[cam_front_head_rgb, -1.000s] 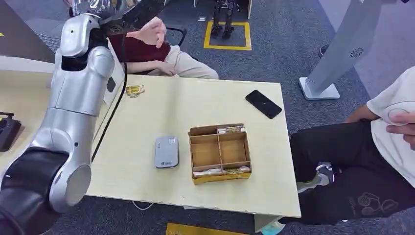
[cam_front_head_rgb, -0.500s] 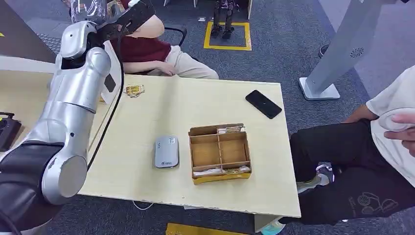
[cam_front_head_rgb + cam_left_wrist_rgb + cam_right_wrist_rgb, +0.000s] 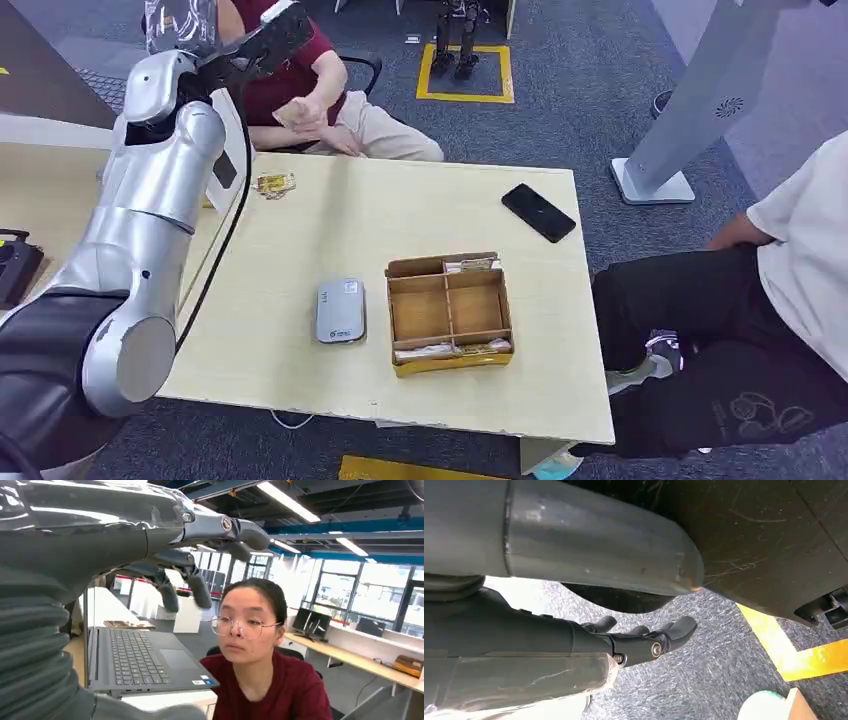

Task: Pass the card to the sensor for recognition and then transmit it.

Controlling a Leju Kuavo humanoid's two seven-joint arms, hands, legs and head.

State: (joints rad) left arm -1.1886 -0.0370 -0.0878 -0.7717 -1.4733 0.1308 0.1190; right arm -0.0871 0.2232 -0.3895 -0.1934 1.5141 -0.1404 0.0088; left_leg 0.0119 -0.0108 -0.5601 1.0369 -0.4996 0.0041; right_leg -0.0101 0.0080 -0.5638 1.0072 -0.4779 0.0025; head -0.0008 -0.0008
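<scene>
The left arm [image 3: 150,210] is raised high over the table's far left corner, and its left hand [image 3: 262,40] stretches out toward the person in a dark red top [image 3: 290,70] seated behind the far edge. In the left wrist view the left hand [image 3: 200,545] holds nothing, its fingers [image 3: 167,592] loosely curved and apart, in front of that person and above an open laptop [image 3: 145,662]. The card [image 3: 292,114] sits in the person's own hands, just beyond the far edge of the table [image 3: 300,250] and below the robot's hand, not touching it.

The right hand [image 3: 644,637] hangs over grey carpet beside a yellow floor line [image 3: 794,655], fingers extended and spread with nothing in them.

On the table, the grey sensor [image 3: 340,310] lies flat toward the near edge, just beside the left wall of a brown divided cardboard box [image 3: 450,312]; some cards or packets lie in the box's far and near compartments. A black phone [image 3: 538,212] lies near the far right corner, and a small gold-coloured item [image 3: 276,184] rests by the far left corner. A second person in a white top and black trousers [image 3: 740,330] sits off the table's right edge
</scene>
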